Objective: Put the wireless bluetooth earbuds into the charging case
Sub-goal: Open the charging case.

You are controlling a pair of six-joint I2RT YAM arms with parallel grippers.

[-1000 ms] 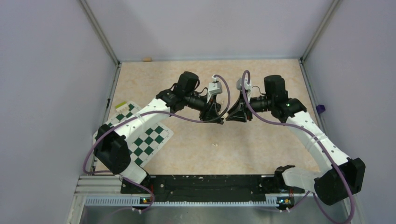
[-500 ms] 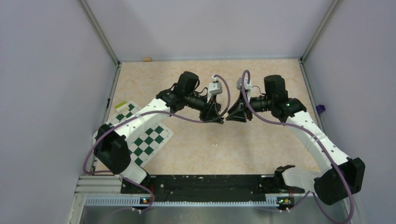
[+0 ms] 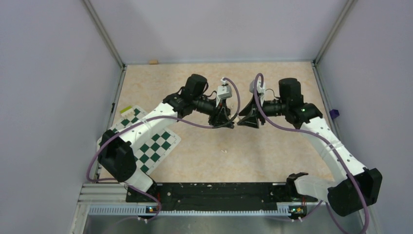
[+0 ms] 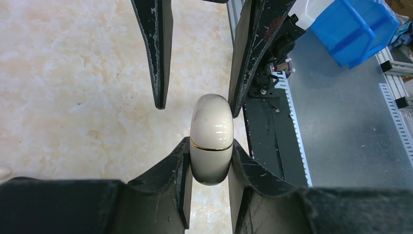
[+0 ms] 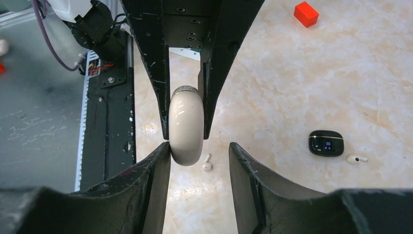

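1. The only writing in sight is a small lit display on the black oval box (image 5: 326, 143), which lies on the desk (image 5: 292, 73). Its digits are too small to read with certainty.
2. The charging case (image 4: 210, 131) is cream-white and closed, with a thin gold line around its seam.
3. The case is held up off the desk near its middle, between the two tools. In the top view they partly hide it.
4. Its long axis runs along the fingers that hold it, straight from one tool toward the other. The rounded free end points at the right tool (image 5: 199, 146).
5. The left tool (image 4: 209, 146) is clamped on the case, one finger pressed on each flank by the gold seam.
6. The right tool's jaws stand partly apart around the free end. One finger touches the case and the other stands clear, so it has no grip.
7. The first earbud (image 5: 207, 164), white with a stem, lies on the desk and appears just beside the case's end in the right wrist view.
8. The second earbud (image 5: 356, 158), also white, lies just beside the black oval box, not touching it.
9. A red block (image 5: 306, 13) sits well apart from both.
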